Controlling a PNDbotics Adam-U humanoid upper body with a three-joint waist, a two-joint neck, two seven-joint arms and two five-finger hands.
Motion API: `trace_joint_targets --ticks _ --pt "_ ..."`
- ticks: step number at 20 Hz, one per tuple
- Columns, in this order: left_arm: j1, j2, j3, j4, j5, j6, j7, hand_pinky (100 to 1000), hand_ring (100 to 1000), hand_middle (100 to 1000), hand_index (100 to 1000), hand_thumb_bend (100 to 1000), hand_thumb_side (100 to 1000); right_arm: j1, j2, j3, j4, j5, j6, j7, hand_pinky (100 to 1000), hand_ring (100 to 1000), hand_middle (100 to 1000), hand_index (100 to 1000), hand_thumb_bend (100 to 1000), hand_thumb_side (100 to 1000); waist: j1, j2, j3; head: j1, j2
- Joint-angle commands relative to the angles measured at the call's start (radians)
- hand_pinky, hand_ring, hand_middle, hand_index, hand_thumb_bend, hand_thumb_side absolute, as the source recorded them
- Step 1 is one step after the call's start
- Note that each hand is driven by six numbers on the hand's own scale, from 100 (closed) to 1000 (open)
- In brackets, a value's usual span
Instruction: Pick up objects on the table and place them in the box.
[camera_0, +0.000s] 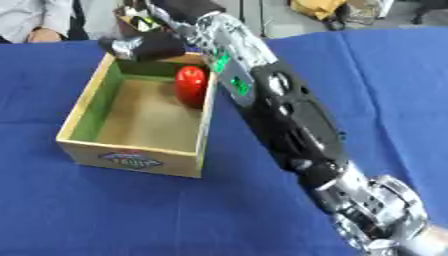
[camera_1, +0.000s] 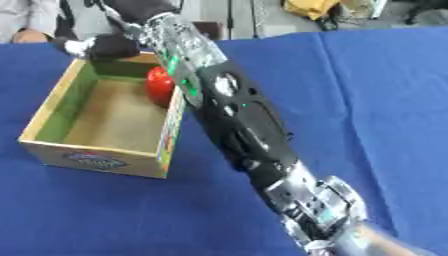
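My right arm (camera_0: 280, 107) came in from the lower right and ran diagonally up across the blue table (camera_0: 105, 215) to the far end of the wooden box (camera_0: 131, 152). My right hand (camera_0: 144, 46) hung over the box's far wall, near the far left corner. Fingers were blurred and dark there, so I couldn't tell whether they were spread, curled, or holding anything (a small grey-white bit showed at the hand's left edge, couldn't make out what it was).

A red rounded object (camera_0: 191, 86) sat inside the box, just below and to the right of my hand, leaning against the right wall near the far corner. In the right eye view my forearm covered its right edge. The rest of the box floor on the near side of my hand was bare brown board, with the left inner wall painted green.

The box stood open-topped on the table, left of my forearm, its near wall carrying an oval label (camera_0: 129, 160). My forearm passed just beside the box's right wall; I couldn't tell whether they touched.

My left hand showed in neither view.
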Motion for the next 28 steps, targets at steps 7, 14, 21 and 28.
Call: trace_joint_targets --ticks 7,14,21,28 --pt "0.004 0.025 0.013 -0.018 -0.011 0.000 0.009 105 326 399 646 100 731 0.001 -0.166 -0.046 -0.291 -0.388 0.112 -0.070 648 721 734 894 277 1000 0.014 -0.037 -0.025 0.046 0.020" --pt "0.009 0.031 0.023 -0.018 -0.020 -0.002 0.023 107 326 399 646 100 731 0.161 -0.316 -0.106 -0.525 -0.605 0.188 -0.156 630 711 725 896 100 959 0.018 -0.049 -0.067 0.084 0.033" --pt "0.011 0.034 0.031 -0.018 -0.029 -0.005 0.038 106 326 399 646 100 731 0.435 -0.439 -0.169 -0.710 -0.834 0.148 -0.324 616 697 706 892 100 898 0.030 -0.053 -0.109 0.130 0.039" --pt "0.015 0.038 0.037 -0.018 -0.038 -0.007 0.048 105 327 399 646 100 731 0.666 -0.448 -0.222 -0.717 -1.011 -0.169 -0.521 656 693 685 853 100 820 0.043 -0.056 -0.139 0.163 0.043"
